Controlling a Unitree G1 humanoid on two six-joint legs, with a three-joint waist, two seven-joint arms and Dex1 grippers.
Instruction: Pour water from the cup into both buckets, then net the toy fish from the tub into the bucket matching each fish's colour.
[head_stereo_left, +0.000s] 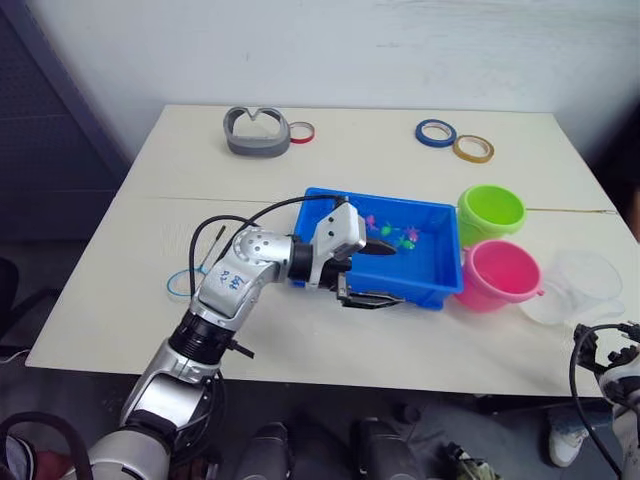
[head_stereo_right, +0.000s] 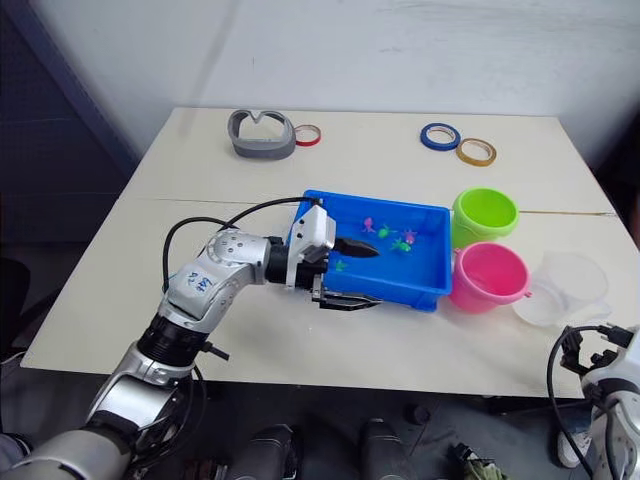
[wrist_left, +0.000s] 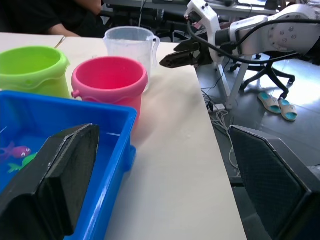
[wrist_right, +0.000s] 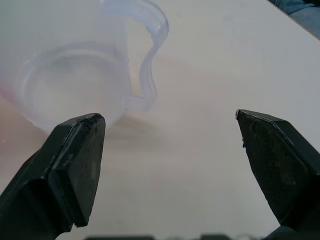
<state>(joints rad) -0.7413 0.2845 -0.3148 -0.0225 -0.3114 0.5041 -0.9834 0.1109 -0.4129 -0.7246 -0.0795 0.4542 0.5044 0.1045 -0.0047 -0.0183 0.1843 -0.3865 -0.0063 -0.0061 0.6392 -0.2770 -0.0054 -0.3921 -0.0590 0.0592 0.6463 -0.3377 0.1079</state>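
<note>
Grey holder (head_stereo_left: 258, 132), tape rings (head_stereo_left: 436, 133) behind blue tub (head_stereo_left: 437, 262), left hand (head_stereo_left: 376, 273) astride its rim

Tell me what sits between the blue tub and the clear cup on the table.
The pink bucket stands between the blue tub and the clear cup, touching or nearly touching the tub's end. This shows in the left eye view; the green bucket stands behind the pink one.
</note>
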